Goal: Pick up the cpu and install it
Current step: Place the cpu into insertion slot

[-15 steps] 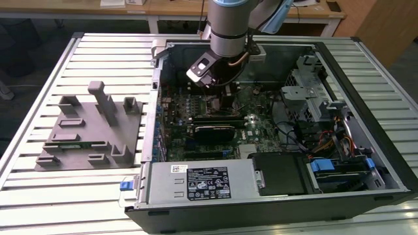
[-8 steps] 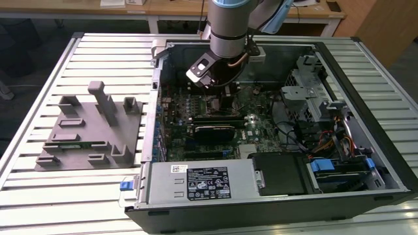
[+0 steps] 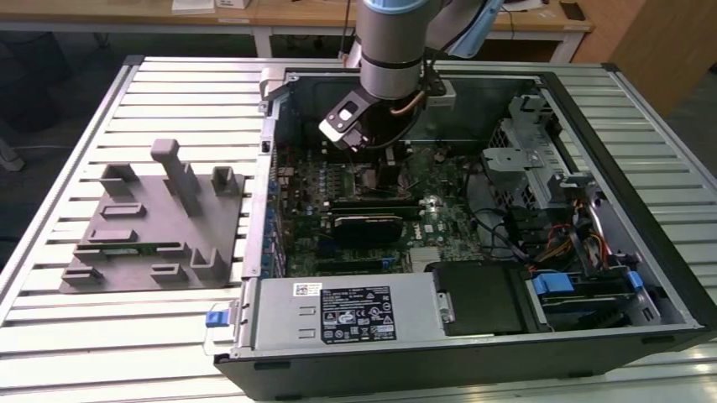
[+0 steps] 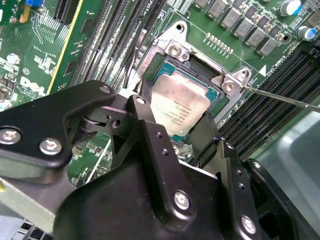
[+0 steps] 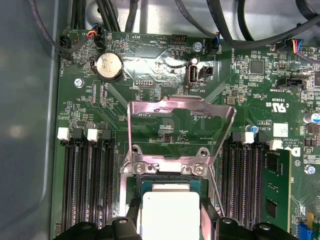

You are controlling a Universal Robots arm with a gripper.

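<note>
Grey tray [image 3: 146, 227] is seen on counter [image 3: 90, 336], well apart from socket [image 4: 172, 47], toward the exterior view's left. Tool [image 4: 177, 112] is positioned directly over socket, inside open case [image 3: 672, 277]. Cpu [image 4: 182, 102] is clamped between both fingers [image 4: 145, 115] at socket; whether it is seated cannot be told. Cpu is held flat, lid up. It is square with no long axis, edges parallel to socket frame. Load plate [image 5: 180, 107] is swung open just beside socket.

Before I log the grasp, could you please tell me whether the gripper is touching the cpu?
Touching. In the first wrist view, the fingers of the gripper press against opposite sides of the cpu, with no gap between them.
</note>
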